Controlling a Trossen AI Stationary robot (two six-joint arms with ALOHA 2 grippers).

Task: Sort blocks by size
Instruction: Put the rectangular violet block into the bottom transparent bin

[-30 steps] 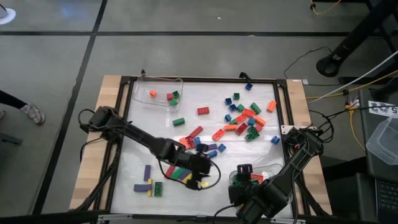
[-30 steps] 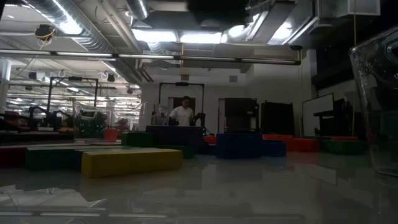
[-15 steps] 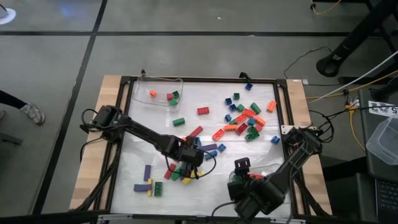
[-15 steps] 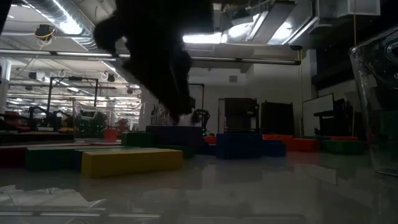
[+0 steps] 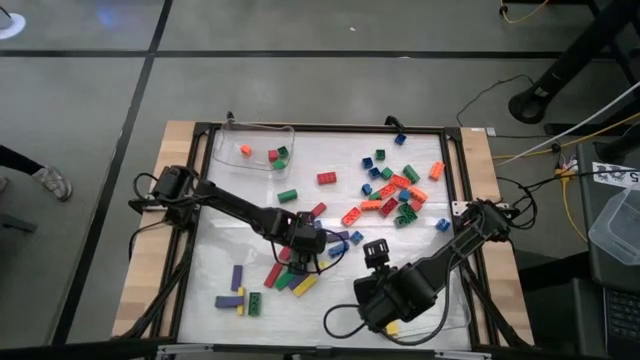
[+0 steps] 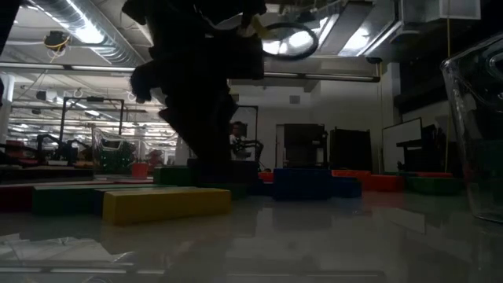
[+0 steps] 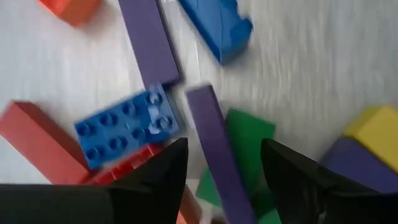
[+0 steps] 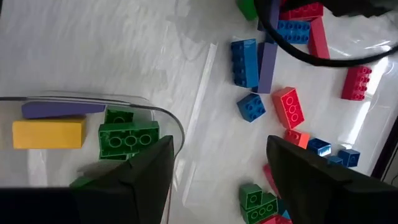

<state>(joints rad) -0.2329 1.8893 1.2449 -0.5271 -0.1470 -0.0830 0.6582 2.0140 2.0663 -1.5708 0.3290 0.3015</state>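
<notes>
Many coloured blocks lie on the white table top, thickest at the far right (image 5: 392, 190); a small group (image 5: 288, 280) lies near the middle. My left gripper (image 5: 308, 243) is low over the middle and open. In its wrist view its fingers stand on either side of a long purple block (image 7: 211, 140) that lies partly on a green one (image 7: 249, 134); I see no touch. My right gripper (image 8: 217, 168) hangs open above the near right, beside a clear tray (image 8: 168, 121) that holds a yellow (image 8: 48, 134), a purple and green blocks.
A second clear tray (image 5: 255, 143) at the far left holds an orange, a red and a green short block. Purple, yellow and green blocks (image 5: 240, 298) lie at the near left. A blue block (image 7: 127, 127) and a red one (image 7: 37, 134) lie close to the left fingers.
My left gripper has moved toward the table's far edge and come down, entering the low view as a dark shape; the blocks it hung over now show. My right gripper has swung toward the table's left and rolled about its own axis.
</notes>
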